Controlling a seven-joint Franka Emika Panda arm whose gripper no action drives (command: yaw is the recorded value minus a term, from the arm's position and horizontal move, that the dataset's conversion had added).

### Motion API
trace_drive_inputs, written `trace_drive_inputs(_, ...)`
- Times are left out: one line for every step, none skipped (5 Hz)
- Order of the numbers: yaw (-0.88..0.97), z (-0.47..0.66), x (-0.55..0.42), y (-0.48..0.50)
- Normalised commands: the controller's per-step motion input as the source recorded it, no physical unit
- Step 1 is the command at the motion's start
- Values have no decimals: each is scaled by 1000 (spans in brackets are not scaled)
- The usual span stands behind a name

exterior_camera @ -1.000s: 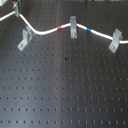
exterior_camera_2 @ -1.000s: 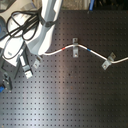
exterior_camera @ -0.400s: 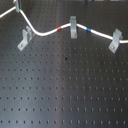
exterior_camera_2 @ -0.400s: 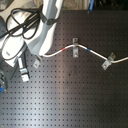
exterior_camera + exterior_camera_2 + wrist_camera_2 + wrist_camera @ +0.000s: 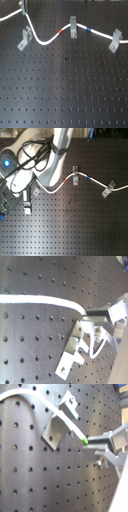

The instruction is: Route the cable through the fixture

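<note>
The white cable runs in from the first exterior view's left and dips beside the fixture, a grey forked bracket. It then rises through the middle bracket, between its red band and blue band, and goes on to the right bracket. My gripper is just above the fixture, shut on the cable. In the first wrist view the cable passes along the fixture into my gripper. Whether it sits in the fork I cannot tell. The second wrist view shows the cable and the fixture.
The brackets stand on a black perforated board. In the second exterior view the white arm, with black hoses, covers the left side of the board. The cable and the other two brackets lie to its right.
The cable's bend beside the fixture has dropped lower and slightly farther from it. The gripper has shifted slightly with the cable. The other brackets have not moved.
</note>
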Motion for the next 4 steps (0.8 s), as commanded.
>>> trace_drive_inputs(271,158,259,329)
trace_drive_inputs(289,224,240,388)
trace_drive_inputs(203,222,89,311)
trace_drive_inputs(220,168,-227,340)
